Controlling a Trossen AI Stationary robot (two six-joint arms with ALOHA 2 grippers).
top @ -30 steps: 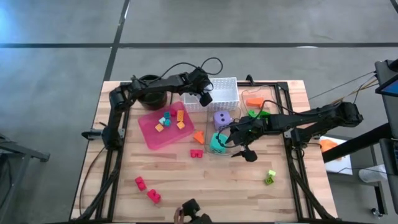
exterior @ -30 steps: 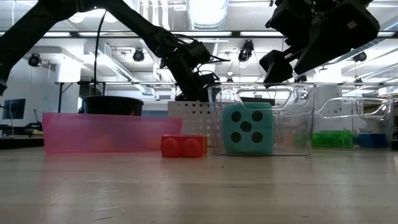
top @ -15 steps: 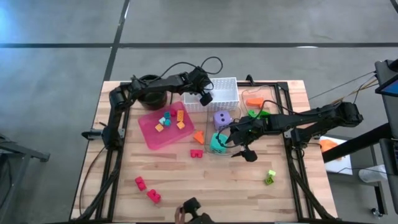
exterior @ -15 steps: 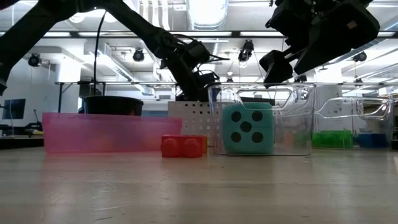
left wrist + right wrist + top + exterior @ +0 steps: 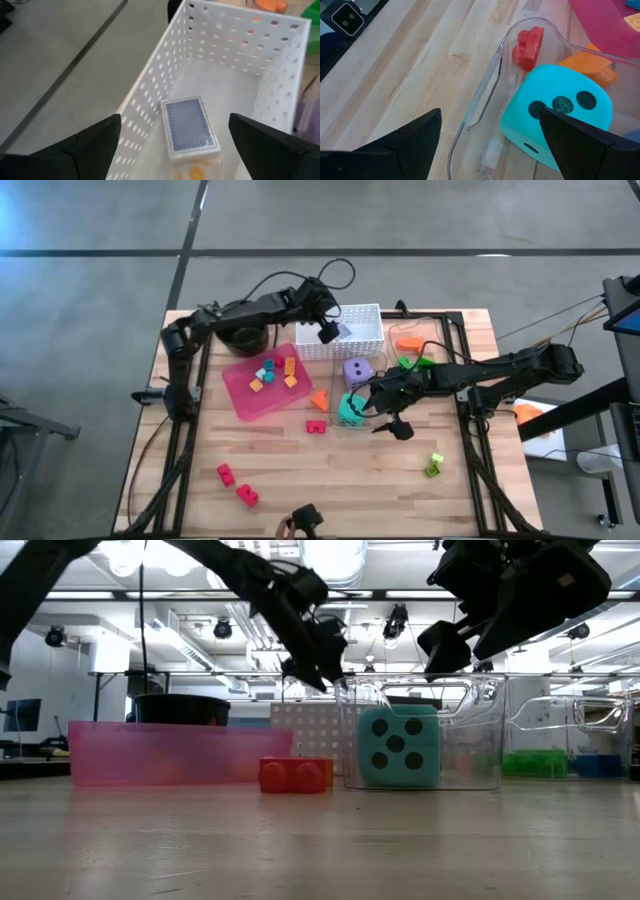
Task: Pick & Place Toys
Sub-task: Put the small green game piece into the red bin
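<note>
White basket (image 5: 355,330) now lies under the raised left pincer (image 5: 326,332), open and empty; right pincer (image 5: 385,418) unmoved, open.

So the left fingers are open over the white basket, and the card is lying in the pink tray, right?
Not quite. The left gripper is open over the white basket, but the left wrist view shows the blue-backed card lying inside that basket, not in the pink tray.

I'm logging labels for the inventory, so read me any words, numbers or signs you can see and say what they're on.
No words or numbers can be read.
Teal die: dark pips only, no text.
Card in the white basket: blue patterned back, no lettering.
Black square at the table edge: pale ring mark, no text.
</note>
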